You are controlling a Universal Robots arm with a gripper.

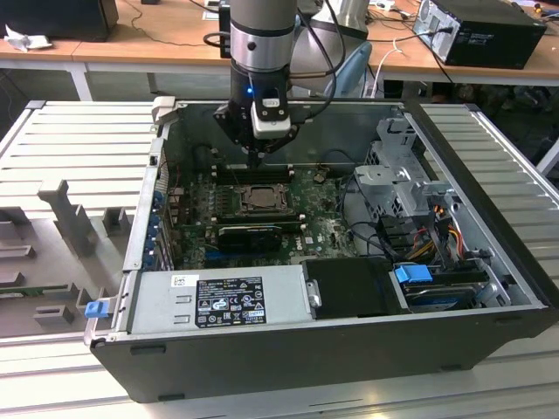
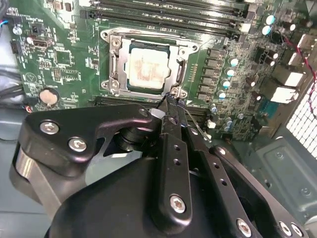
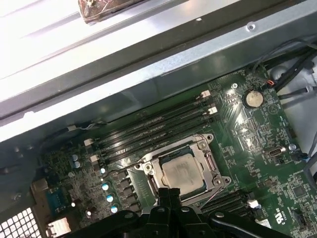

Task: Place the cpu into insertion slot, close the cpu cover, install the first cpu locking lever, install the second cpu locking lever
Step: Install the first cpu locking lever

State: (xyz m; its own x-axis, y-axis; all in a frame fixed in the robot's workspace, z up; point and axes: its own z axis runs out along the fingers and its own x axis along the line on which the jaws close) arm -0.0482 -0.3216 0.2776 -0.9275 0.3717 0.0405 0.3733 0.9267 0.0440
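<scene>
The arm [image 1: 262,35] is a thick silver-grey metal cylinder with a black band, and a small blue light [image 1: 251,89] glows below it. A white boxy camera unit [image 1: 269,118] sits in front, and black cables [image 1: 327,52] loop behind. The matte black gripper [image 2: 172,98] has perforated link fingers [image 2: 171,148] with silver screw heads [image 2: 177,202].

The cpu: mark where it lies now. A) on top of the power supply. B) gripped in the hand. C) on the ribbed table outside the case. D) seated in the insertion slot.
D: in the second wrist view the cpu sits flat inside the insertion slot, with the hand at the slot's edge.
</scene>
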